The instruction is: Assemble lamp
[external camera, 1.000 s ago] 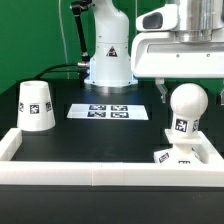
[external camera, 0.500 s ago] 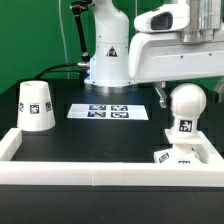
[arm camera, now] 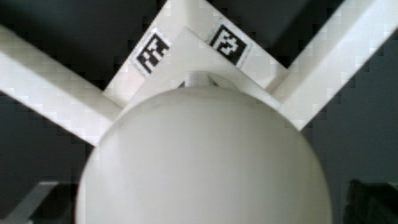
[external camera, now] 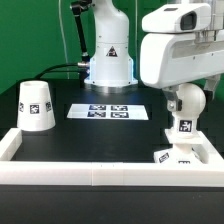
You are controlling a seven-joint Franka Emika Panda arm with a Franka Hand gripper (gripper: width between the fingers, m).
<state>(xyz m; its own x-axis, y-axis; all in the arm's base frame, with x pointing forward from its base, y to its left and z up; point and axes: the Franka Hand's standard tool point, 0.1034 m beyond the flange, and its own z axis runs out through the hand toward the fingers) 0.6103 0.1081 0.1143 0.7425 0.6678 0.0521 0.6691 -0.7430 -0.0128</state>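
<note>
Black tabletop (external camera: 90, 135) before you carries the bulb (external camera: 184, 105) upright on the base (external camera: 178, 157) at the exterior view's right, shade (external camera: 36, 105) far left, while the gripper is open.

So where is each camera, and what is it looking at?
Exterior view: off the arm, low at the table's near edge, looking across at the shade, marker board and bulb on its base; the arm's white body shows, its gripper at the bulb.
Wrist view: on the wrist, close over the bulb, the tagged base beyond; no fingers show.
Both see the bulb and base.
</note>
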